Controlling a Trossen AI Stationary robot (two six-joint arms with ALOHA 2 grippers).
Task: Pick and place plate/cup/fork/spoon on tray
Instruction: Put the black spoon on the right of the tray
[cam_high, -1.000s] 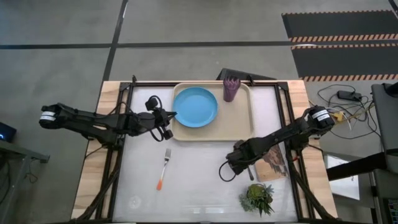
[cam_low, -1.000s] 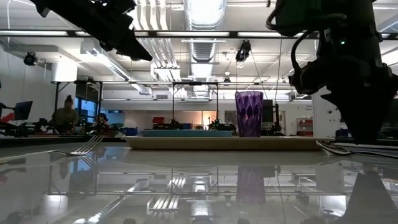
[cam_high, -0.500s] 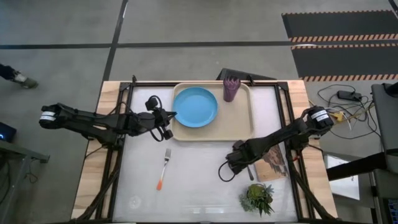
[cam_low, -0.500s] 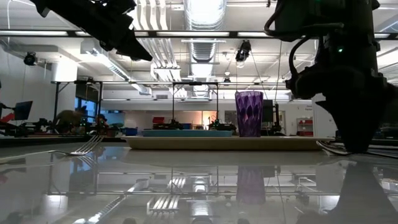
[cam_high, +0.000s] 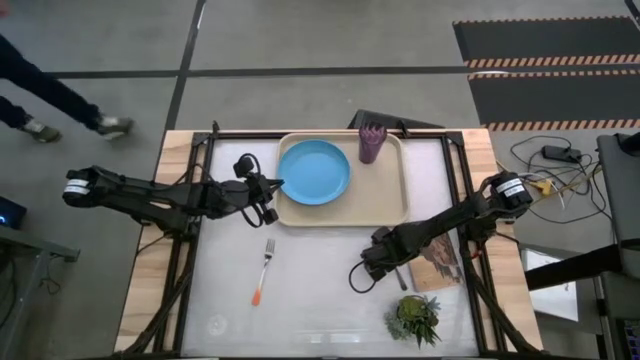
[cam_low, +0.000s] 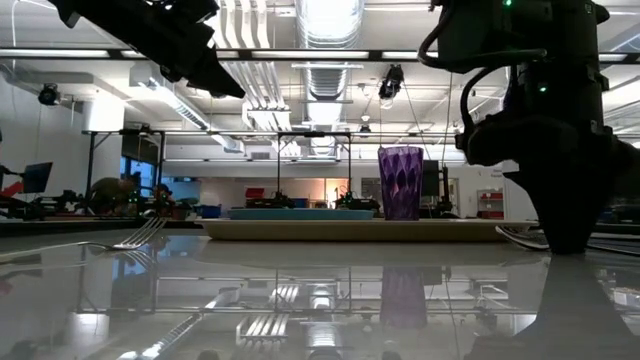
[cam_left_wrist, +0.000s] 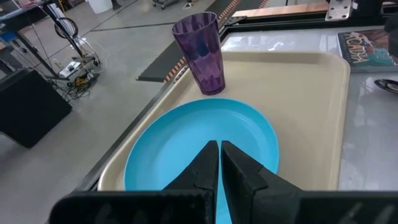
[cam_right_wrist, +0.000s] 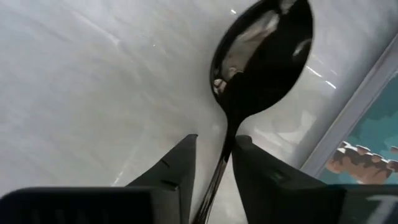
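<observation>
The light-blue plate (cam_high: 314, 172) and the purple cup (cam_high: 372, 143) stand on the cream tray (cam_high: 385, 205). The orange-handled fork (cam_high: 262, 271) lies on the table in front of the tray. The dark spoon (cam_right_wrist: 264, 50) lies on the table beside the book. My right gripper (cam_right_wrist: 214, 140) is low over it. Its fingers are a narrow gap apart, one on each side of the spoon's handle (cam_right_wrist: 225, 152). My left gripper (cam_left_wrist: 219, 158) is shut and empty, held high over the tray's left rim and pointing at the plate (cam_left_wrist: 205, 143).
A picture-covered book (cam_high: 440, 262) lies just right of my right gripper (cam_high: 380, 264). A small potted plant (cam_high: 413, 317) stands near the front edge. Bare table lies around the fork. A person (cam_high: 50, 90) walks on the floor beyond the far left corner.
My right gripper has come down toward the table over the spoon, shifting a little toward the near edge. A person has walked into view on the floor at the far left.
</observation>
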